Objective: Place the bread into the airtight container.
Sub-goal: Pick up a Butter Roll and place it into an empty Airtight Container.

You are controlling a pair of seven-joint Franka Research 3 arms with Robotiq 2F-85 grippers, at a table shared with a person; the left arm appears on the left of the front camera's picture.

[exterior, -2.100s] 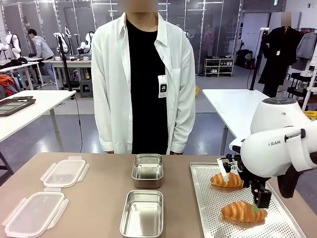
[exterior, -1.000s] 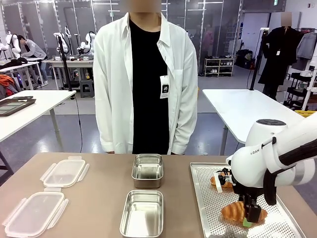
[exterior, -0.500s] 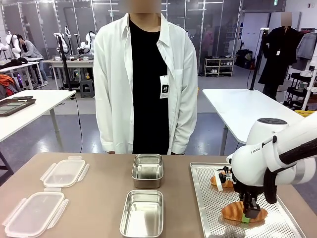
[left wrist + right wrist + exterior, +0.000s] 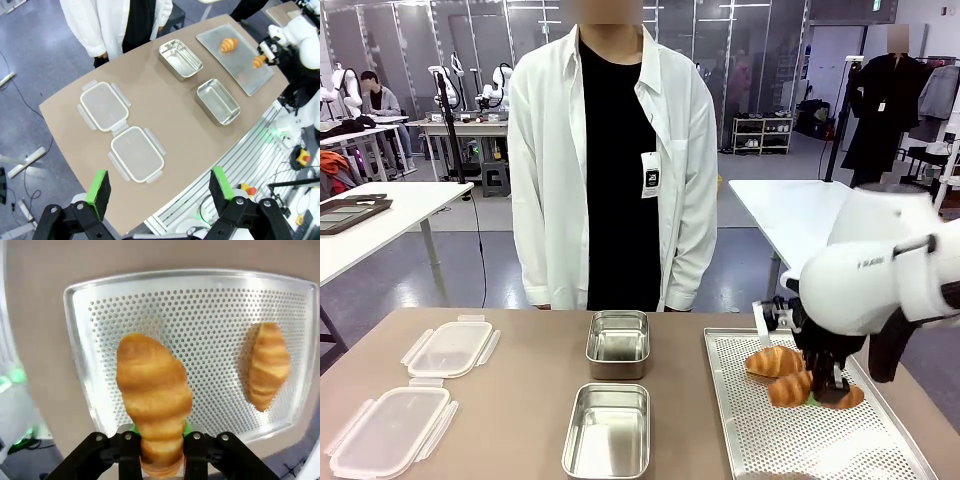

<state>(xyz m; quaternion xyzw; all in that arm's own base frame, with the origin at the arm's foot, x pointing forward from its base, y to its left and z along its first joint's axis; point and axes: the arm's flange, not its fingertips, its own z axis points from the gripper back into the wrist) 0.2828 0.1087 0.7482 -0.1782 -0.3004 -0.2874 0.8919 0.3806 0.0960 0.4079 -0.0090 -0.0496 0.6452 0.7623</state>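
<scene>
1. Perforated tray (image 4: 820,445): one.
2. Croissants: two. Lifted croissant (image 4: 785,390) above the tray, resting croissant (image 4: 775,361) lying on it.
3. Steel containers: two, both empty. Far container (image 4: 618,345) and near container (image 4: 608,430), one behind the other.
4. Clear clip-on lids: two. Far lid (image 4: 450,348) and near lid (image 4: 392,430).
5. Grippers: two. Right gripper (image 4: 822,390) clamped on the lifted croissant, left gripper (image 4: 159,187) with jaws spread wide.
6. People standing at the table (image 4: 520,400): one person (image 4: 612,150).
</scene>
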